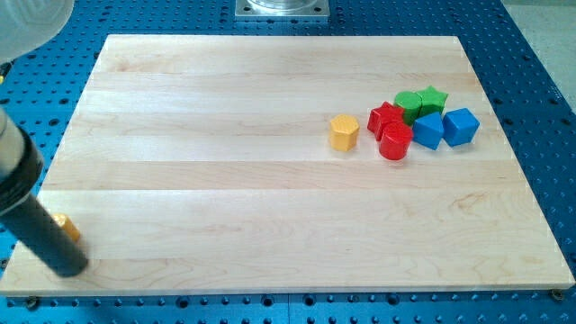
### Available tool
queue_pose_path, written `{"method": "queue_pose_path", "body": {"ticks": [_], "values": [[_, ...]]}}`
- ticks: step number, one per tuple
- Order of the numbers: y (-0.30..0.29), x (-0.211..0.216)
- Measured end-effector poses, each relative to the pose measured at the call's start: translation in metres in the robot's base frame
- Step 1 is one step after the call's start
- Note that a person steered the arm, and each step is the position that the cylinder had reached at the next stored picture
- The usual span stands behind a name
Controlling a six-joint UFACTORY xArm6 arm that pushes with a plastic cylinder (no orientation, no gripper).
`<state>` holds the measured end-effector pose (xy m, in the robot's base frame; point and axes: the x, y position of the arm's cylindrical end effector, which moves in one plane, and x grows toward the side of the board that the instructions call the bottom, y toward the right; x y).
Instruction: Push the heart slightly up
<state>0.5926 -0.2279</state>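
one yellow block (64, 226) peeks beside my tip (74, 267) on pale wood.

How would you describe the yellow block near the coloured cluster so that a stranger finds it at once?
Find the wooden board and look at its right half, where red, green and blue blocks huddle together. At the view's left of that huddle stands the yellow block, roughly hexagonal. It alone there is yellow, and it stands apart from the others.
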Motion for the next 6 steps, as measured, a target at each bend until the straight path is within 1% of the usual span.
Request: {"method": "queue_pose_path", "body": {"ticks": [1,2,3,4,5,6], "values": [[0.011,-0.029],[0.013,0.023],[0.004,0.026],[-0.036,0.003],[0.036,-0.049],[0.069,-0.083]]}}
